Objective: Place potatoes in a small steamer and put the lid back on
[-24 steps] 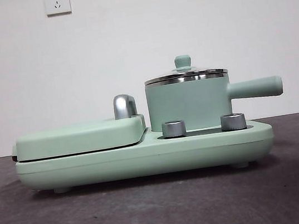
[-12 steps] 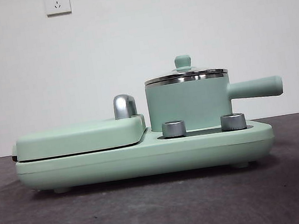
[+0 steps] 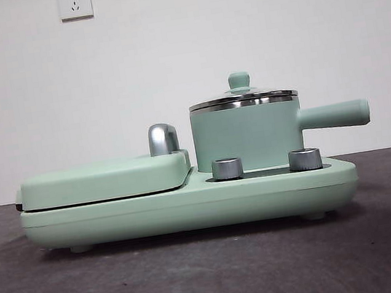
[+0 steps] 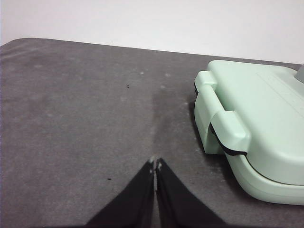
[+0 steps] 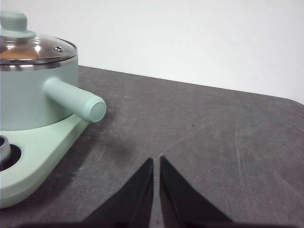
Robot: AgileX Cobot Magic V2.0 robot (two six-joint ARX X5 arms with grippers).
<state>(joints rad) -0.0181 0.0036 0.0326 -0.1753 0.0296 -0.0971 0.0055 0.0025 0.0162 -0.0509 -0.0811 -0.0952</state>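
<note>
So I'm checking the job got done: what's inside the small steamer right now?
The lid sits on the small steamer. Through its glass, the right wrist view shows an orange-brown patch, likely the potatoes. The pot's wall hides the rest.

Through the glass lid [image 5: 35,47] we see only an orange-brown blur; the steamer [image 5: 28,95] is cut by the frame edge.
</note>
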